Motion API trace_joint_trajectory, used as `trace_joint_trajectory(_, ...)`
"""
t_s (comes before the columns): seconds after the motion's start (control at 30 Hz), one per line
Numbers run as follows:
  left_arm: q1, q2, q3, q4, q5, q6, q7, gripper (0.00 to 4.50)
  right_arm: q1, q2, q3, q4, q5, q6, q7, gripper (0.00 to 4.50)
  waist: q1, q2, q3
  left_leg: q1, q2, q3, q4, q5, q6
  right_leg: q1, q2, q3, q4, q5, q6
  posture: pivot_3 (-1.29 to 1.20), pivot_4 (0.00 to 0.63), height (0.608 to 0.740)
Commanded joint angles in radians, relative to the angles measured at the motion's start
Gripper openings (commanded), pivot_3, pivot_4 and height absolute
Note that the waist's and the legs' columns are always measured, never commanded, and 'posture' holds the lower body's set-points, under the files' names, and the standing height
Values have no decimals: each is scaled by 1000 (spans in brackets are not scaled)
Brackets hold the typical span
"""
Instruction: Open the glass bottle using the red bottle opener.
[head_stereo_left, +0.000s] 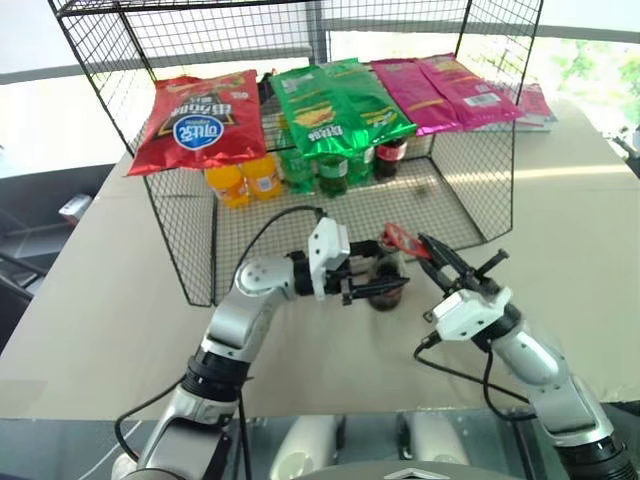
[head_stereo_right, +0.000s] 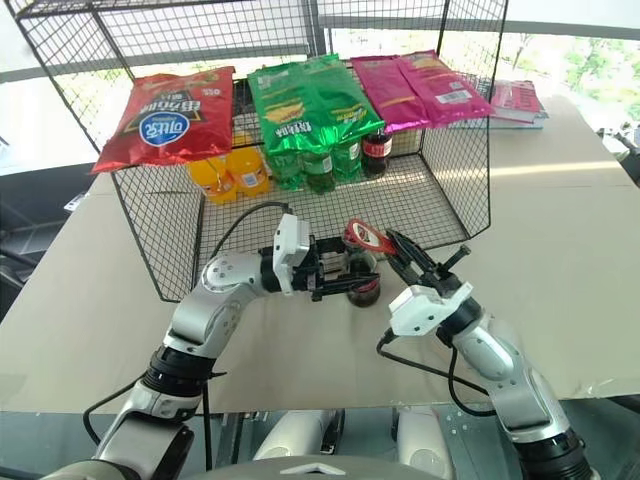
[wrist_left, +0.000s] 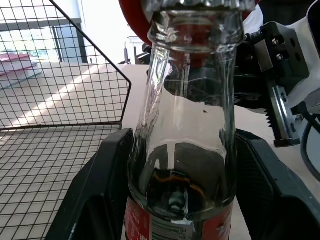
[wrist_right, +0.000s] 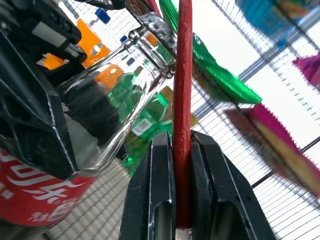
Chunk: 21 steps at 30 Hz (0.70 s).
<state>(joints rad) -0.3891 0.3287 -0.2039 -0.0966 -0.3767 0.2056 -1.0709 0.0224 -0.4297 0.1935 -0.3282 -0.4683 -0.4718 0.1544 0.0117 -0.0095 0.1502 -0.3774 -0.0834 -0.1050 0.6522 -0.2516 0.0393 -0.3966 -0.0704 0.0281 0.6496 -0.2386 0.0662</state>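
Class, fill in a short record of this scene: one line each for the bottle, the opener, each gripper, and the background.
Glass bottle: upright on the table, label red, clamped between the left gripper's fingers
Red bottle opener: its head at the bottle's top
Left gripper: shut on the bottle's body
Right gripper: shut on the opener's handle
Background: wire rack holding drink bottles, snack bags on top

Beige table (head_stereo_left: 90, 330), black wire rack (head_stereo_left: 470, 190) on it, bright windows behind, sunlight streaking the tabletop
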Motion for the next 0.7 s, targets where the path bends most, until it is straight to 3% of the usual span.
trace_joint_trajectory(0.03, -28, -16, 0, -10, -23, 7, 4, 2271, 27, -8, 100, 94, -150, -54, -19, 0, 0, 0, -2, 0, 0, 0, 0, 0, 0, 0, 0, 0, 0, 0, 0, 0, 150, 740)
trace_joint_trajectory(0.4, -57, -37, -17, 20, 1, 23, 23, 2271, 10, -54, 76, 112, -238, -32, -57, 0, 0, 1, -8, 2, 0, 0, 0, 0, 0, 2, 0, 0, 0, 0, 0, 0, 150, 740)
trace_joint_trajectory(0.7, -64, -36, -44, 48, 35, 25, 9, 2271, -77, -270, -20, -42, -121, 10, 151, 0, 2, 3, -9, 3, 0, -2, 0, -2, 4, 4, 0, -1, -2, 0, 0, 0, 150, 740)
